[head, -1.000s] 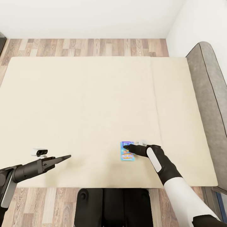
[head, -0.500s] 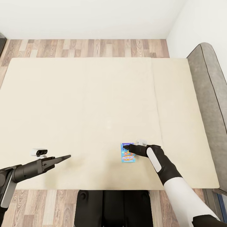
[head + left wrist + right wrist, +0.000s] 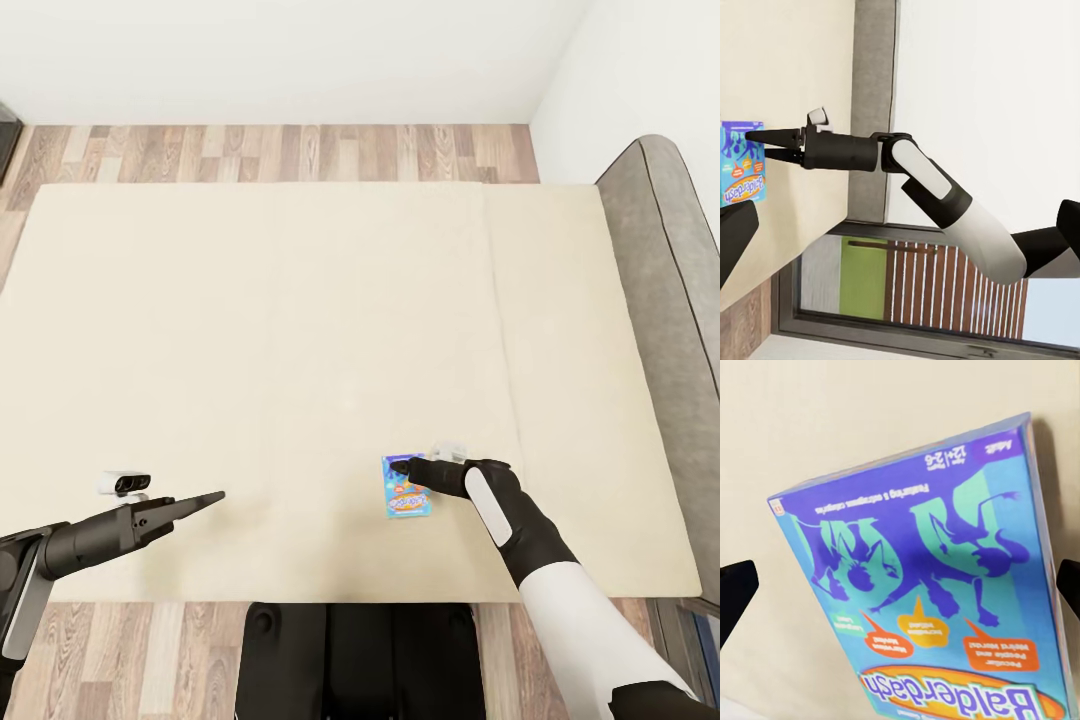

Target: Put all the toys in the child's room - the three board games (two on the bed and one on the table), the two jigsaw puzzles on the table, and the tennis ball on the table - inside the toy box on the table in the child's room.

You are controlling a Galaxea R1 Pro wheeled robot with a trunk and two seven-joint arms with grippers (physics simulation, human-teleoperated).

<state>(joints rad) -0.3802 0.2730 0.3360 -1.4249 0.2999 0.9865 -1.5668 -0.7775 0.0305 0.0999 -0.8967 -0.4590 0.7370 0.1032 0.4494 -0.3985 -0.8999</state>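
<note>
On the cream bed (image 3: 250, 330), near its front edge, lies a small blue board game (image 3: 406, 492) with orange print, lettered Balderdash (image 3: 922, 585). My right gripper (image 3: 398, 467) hovers over the box's far end, open. In the right wrist view its dark fingertips (image 3: 735, 592) stand at either side of the box. The left wrist view shows the same gripper (image 3: 759, 145) from the side, jaws apart just above the box (image 3: 741, 169). My left gripper (image 3: 218, 496) is open over bare mattress, well to the left of the box.
A grey padded headboard (image 3: 665, 290) runs along the bed's right side. Wood-plank floor (image 3: 300, 150) lies beyond the bed, below white walls. My dark base (image 3: 355, 655) stands against the bed's front edge. A window (image 3: 915, 285) appears behind my right arm.
The whole picture has drifted slightly down and right, so the camera moved. Both arms keep their places relative to one another, but the blue box sits slightly nearer my base relative to them.
</note>
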